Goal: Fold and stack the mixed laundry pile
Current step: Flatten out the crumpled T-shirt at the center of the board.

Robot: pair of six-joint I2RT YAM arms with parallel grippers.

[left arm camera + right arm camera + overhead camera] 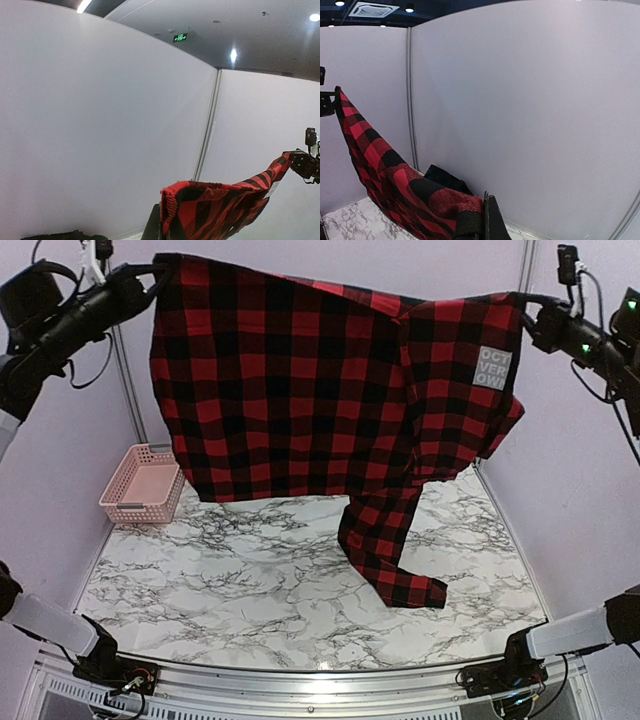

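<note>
My left fingers (148,278) are closed tight on one upper corner of the red-and-black checked shirt (300,390). In the left wrist view a bunched fold of the cloth (215,210) rises directly beside the one finger that shows (151,226). My right fingers (530,310) are likewise closed on the opposite upper corner. In the right wrist view the pinched edge (450,205) lies against the dark finger (492,220), and the cloth runs away in a sagging band toward my other arm.

Both arms are raised high, one above each side edge of the desk (230,580). The shirt hangs spread between them like a curtain over the far half of the desk, its top edge dipping slightly toward the right. A grey label (492,368) with white lettering sits near the shirt's upper right corner. The body hem hangs clear of the marbled surface. One sleeve (390,550) drops lower, over the right half of the desk; I cannot tell whether its cuff touches the top.

A pink basket (145,485) stands tilted at the far left corner, apart from the shirt. Pale walls (70,430) enclose the left, right and far sides.
</note>
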